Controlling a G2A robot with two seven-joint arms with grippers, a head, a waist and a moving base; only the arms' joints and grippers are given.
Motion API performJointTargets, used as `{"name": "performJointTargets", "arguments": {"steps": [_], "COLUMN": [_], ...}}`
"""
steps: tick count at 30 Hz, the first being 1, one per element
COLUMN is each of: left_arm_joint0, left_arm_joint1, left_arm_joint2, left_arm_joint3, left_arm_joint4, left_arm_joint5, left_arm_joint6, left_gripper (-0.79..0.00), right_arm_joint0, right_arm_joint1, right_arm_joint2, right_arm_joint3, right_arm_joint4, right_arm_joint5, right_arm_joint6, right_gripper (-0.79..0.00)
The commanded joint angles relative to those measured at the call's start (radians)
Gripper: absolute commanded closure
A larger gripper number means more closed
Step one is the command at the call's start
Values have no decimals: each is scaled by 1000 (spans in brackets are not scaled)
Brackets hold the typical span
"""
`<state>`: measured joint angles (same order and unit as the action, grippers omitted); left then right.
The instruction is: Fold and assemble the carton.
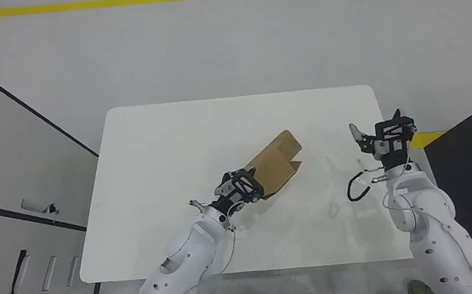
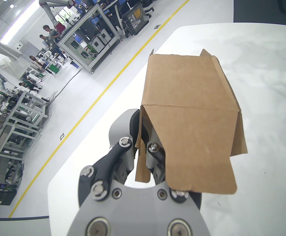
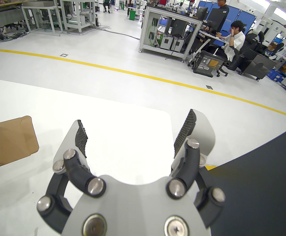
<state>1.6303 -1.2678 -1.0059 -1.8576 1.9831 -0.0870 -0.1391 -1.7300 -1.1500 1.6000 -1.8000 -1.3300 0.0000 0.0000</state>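
Top view, left gripper (image 1: 252,182) pinching carton (image 1: 277,162), right gripper (image 1: 378,127) spread

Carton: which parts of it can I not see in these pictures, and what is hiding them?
- Left wrist view: the carton hides its own inside and far end; its hanging flap covers one finger of the left hand.
- Right wrist view: the picture edge cuts the carton off; one flap corner shows.
- Top view: too small to tell how the flaps are folded, or whether it rests on the table.
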Motion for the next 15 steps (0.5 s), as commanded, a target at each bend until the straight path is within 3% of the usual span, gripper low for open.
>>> {"name": "performJointTargets", "arguments": {"steps": [1,7,15], "left_arm_joint0": [0,-10,-22], "left_arm_joint1": [0,4,14], "left_arm_joint2": [0,-41,-82], "left_arm_joint3": [0,-35,-140], "left_arm_joint4": [0,-25,-48], "left_arm_joint5": [0,-28,-158], "left_arm_joint6": [0,-31,-89], "left_gripper": [0,0,0], "right_arm_joint0": [0,0,0], "right_arm_joint1": [0,0,0], "right_arm_joint2": [0,0,0], "right_arm_joint3": [0,0,0], "right_arm_joint4": [0,0,0], "right_arm_joint5": [0,0,0], "right_arm_joint6": [0,0,0], "right_gripper": [-785,-785,-785]}}
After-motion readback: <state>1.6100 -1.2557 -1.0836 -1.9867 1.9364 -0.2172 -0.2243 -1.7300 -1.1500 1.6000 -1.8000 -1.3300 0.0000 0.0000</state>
